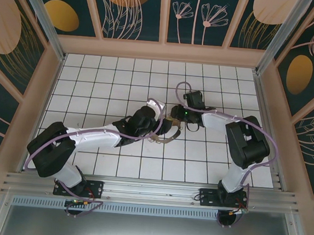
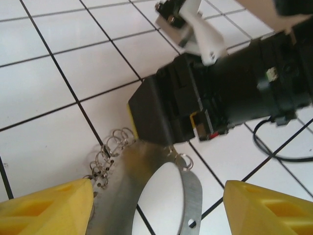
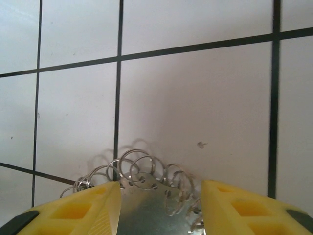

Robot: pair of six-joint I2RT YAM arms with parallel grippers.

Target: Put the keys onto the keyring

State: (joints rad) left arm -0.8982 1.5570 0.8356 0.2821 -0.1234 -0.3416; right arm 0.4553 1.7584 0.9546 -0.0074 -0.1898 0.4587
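Our left fingers (image 2: 44, 205) stand open either side of the keyring (image 2: 120, 191); our right fingers (image 3: 73, 210) stand part open at its far edge.

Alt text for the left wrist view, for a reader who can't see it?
A flat silvery metal ring, fringed with small wire loops, lies between the left gripper's open yellow fingertips. The right gripper, black, appears part open at its far edge above the white tiled floor.
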